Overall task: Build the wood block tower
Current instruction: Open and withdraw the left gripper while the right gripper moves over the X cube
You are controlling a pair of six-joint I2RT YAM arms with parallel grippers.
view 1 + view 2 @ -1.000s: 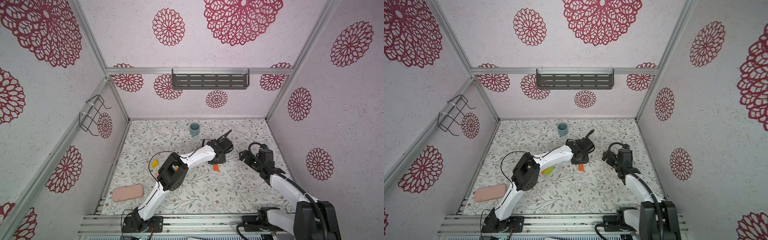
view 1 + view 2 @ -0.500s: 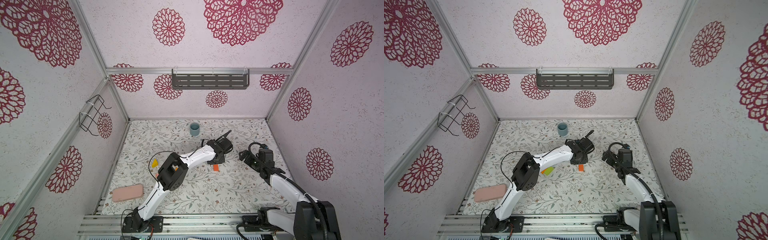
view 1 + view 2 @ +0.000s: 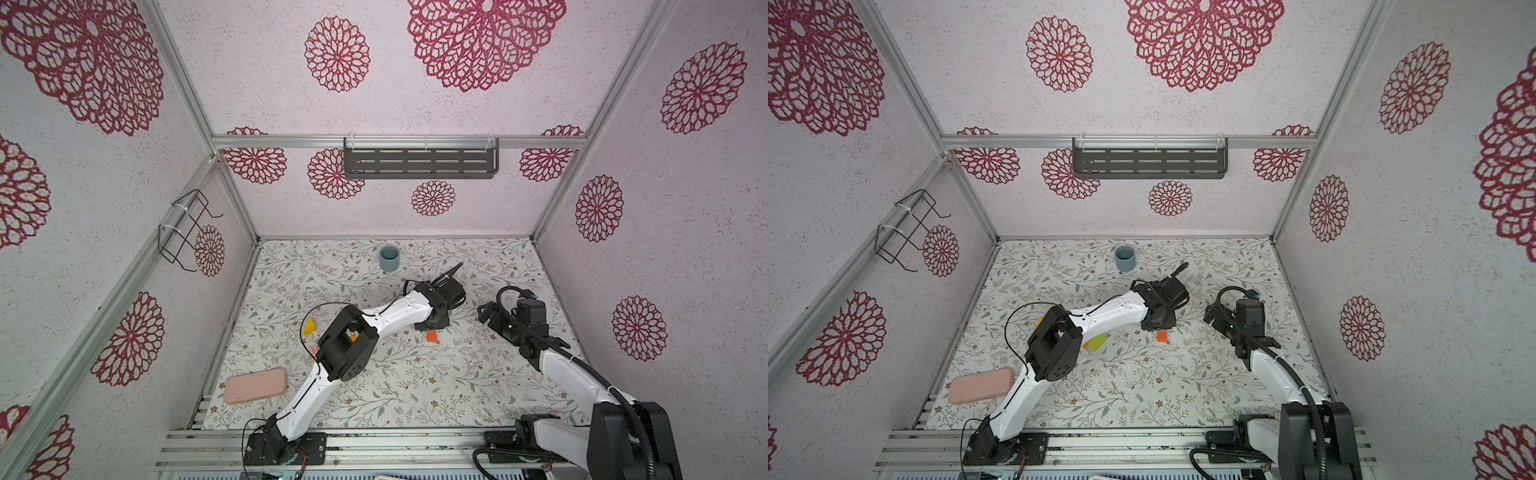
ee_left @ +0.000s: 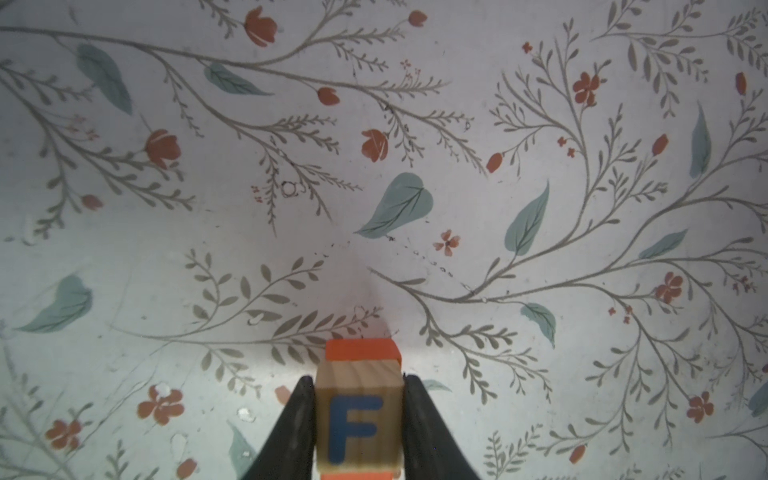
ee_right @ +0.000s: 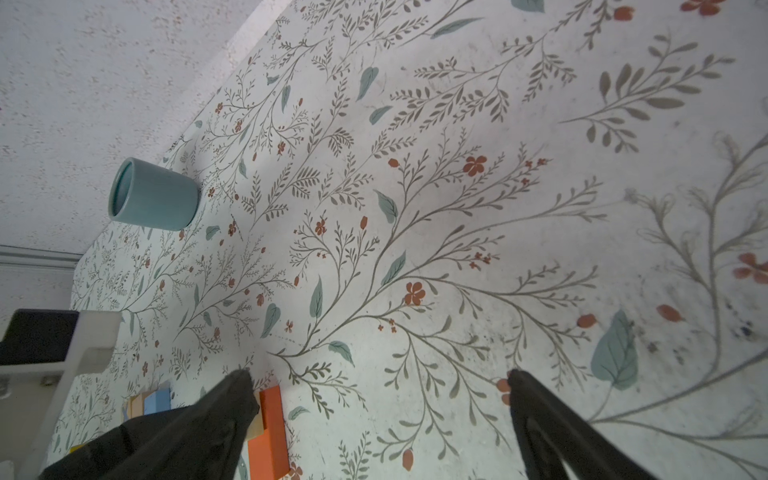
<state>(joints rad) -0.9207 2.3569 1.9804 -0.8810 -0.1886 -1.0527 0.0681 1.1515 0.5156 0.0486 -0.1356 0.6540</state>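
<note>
Left wrist view: the left gripper (image 4: 359, 380) is pinched narrow on a pale, grainy letter cube (image 4: 359, 419) (blue F printed on it) directly over a flat matte orange block (image 4: 361, 350); contact unclear. The left arm has shifted slightly in the top views over the last second, so the placement looks still under way and stacking barely begun, with the yellow wedge (image 3: 309, 327) and green block (image 3: 1096, 343) lying loose well apart. The right gripper (image 5: 380, 376) gapes wide and empty near the orange block.
</note>
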